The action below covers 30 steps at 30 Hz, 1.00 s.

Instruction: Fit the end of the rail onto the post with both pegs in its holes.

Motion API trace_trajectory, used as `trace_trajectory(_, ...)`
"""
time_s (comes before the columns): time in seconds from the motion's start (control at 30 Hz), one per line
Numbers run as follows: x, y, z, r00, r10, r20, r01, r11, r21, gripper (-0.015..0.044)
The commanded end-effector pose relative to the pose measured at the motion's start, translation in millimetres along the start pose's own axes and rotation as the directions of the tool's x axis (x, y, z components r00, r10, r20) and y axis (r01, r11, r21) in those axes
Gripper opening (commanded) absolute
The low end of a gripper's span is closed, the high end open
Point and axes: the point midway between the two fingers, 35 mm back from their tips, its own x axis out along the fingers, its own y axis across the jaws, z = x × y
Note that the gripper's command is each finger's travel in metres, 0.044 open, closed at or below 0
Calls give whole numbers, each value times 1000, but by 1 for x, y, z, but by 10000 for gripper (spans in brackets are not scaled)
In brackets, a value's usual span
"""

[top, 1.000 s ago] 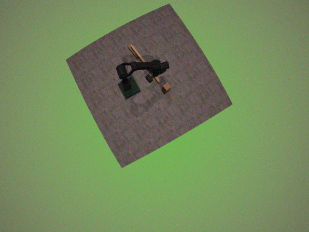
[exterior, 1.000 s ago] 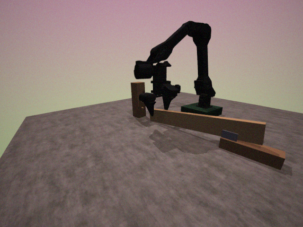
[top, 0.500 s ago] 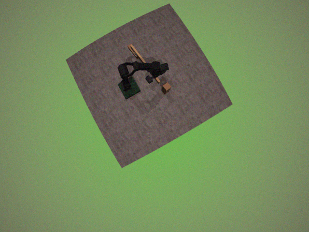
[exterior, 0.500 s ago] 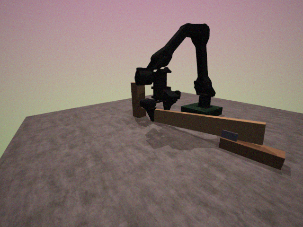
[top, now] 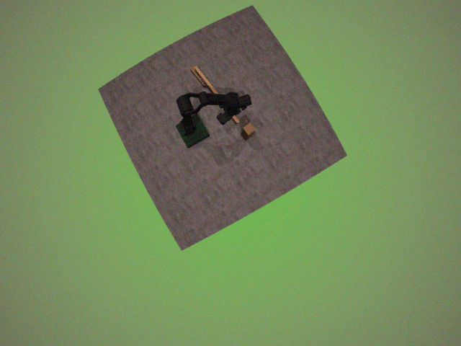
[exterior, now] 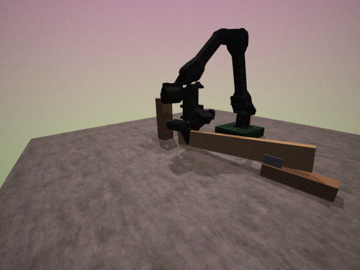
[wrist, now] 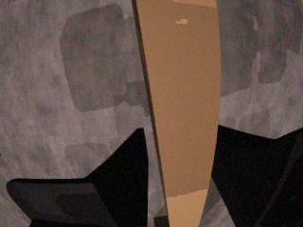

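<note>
The long wooden rail (top: 210,86) (exterior: 247,144) (wrist: 182,85) slopes down from the grey bracket (exterior: 272,161) on the low footboard block (exterior: 302,180) to the table. Its near end lies short of the upright wooden post (top: 248,129) (exterior: 164,123), with a gap between them. My gripper (exterior: 190,137) (wrist: 167,130) is down around the rail near that end, one finger on each side. The fingers are partly closed. A narrow strip of table shows between the left finger and the rail in the wrist view; the right fingertip is hidden behind the rail. The pegs and the rail's holes cannot be made out.
The arm's green base (top: 192,130) (exterior: 226,130) stands to one side of the rail. The arm bends over the middle of the rail in the top view. The post stands close beyond the gripper in the exterior view. Shadows fall on the table beside the rail.
</note>
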Motion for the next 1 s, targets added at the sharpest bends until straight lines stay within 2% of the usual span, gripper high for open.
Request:
trace_trajectory(0.0, 1, 0, 0, 1000, 2, -2, -2, 1000, -4, 46)
trace_trajectory(0.23, 1, 0, 0, 1000, 2, -2, -2, 1000, -4, 0)
trace_trajectory(0.97, -5, 0, 0, 1000, 2, -2, -2, 1000, -4, 0)
